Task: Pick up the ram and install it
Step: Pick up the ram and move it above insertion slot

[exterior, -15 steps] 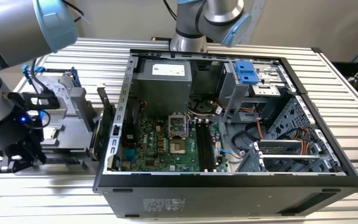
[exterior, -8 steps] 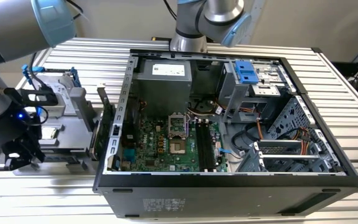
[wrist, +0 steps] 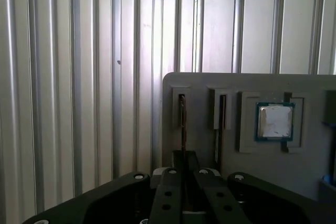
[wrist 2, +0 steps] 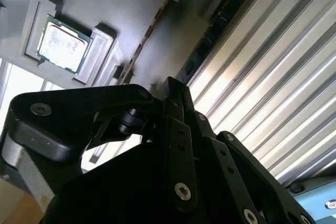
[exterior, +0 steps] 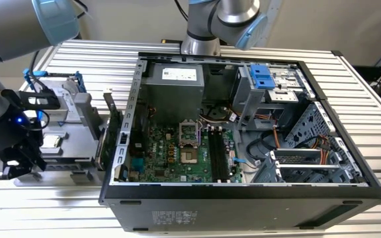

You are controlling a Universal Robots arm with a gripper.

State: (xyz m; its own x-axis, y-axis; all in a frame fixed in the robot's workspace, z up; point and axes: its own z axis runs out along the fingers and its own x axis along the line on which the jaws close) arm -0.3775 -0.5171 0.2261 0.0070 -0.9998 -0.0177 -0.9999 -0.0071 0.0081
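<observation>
A ribbed metal table (exterior: 369,99) carries everything. The ram (wrist: 182,119) shows edge-on as a thin line at a slot in the grey tray (wrist: 199,82), and the pincer (wrist: 184,155) is pressed together on its near end. The tray sits on the exterior view's left of the open computer case (exterior: 243,198).

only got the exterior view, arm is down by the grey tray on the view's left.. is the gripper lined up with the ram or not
observer: Yes. In the first wrist view the ram stands on edge in a narrow slot of the tray, and the gripper sits in line with its edge.
operator: whats next to it on the tray
observer: A second slot, then a processor chip lying flat in a square pocket.
</observation>
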